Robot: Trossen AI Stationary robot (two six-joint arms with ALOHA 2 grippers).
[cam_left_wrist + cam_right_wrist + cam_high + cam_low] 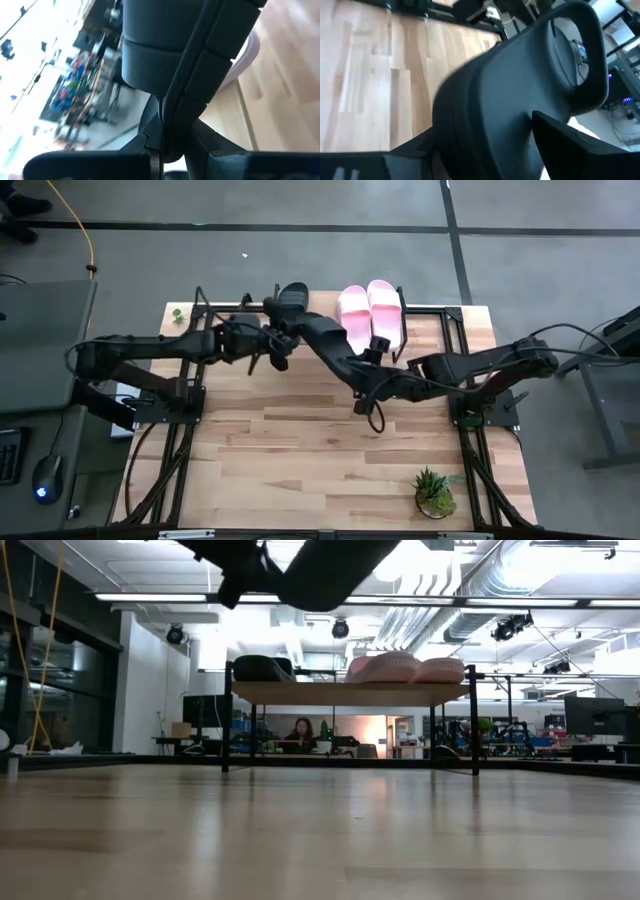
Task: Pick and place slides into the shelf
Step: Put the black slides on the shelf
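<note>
A light wooden worktop (330,470) sits on a grey concrete floor (300,250) crossed by dark lines. A small potted plant (434,492) stands near one corner of the worktop. Beyond lies a large open workshop with a white ceiling, long strip lights (160,597) and exposed ducts (470,590). A person (300,732) sits at a distant desk among monitors and equipment.

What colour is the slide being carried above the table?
Black slide, clearest in the high view.
</note>
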